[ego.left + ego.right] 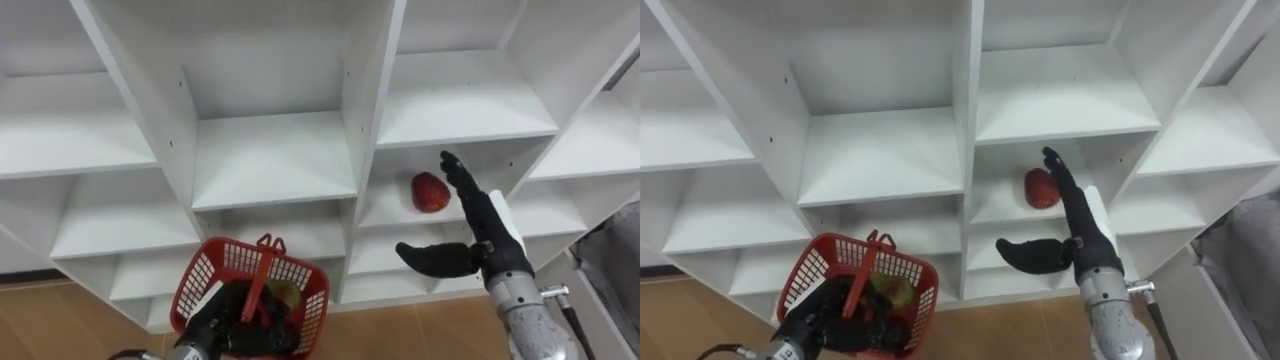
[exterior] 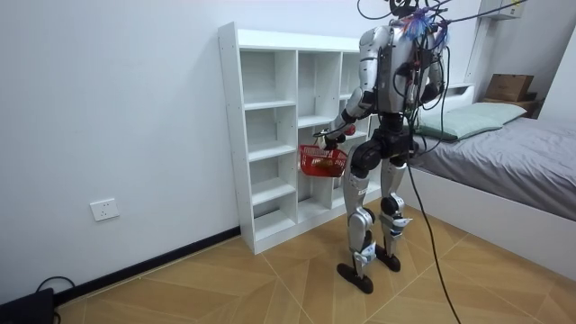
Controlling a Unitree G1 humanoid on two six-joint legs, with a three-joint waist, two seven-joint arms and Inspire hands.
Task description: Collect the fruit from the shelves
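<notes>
A red apple lies on a shelf of the white closet, in the compartment right of the middle. My right hand is open, its straight fingers reaching up beside the apple's right side with the thumb spread out below; whether they touch it I cannot tell. My left hand is shut on the handle of a red mesh basket, held low in front of the lower shelves. A yellow-green fruit lies inside the basket. In the room view I stand upright facing the closet with the basket at waist height.
The closet's other compartments hold nothing. Upright white dividers flank the apple's compartment. A bed with a grey cover stands close at the room view's right. The floor is wood.
</notes>
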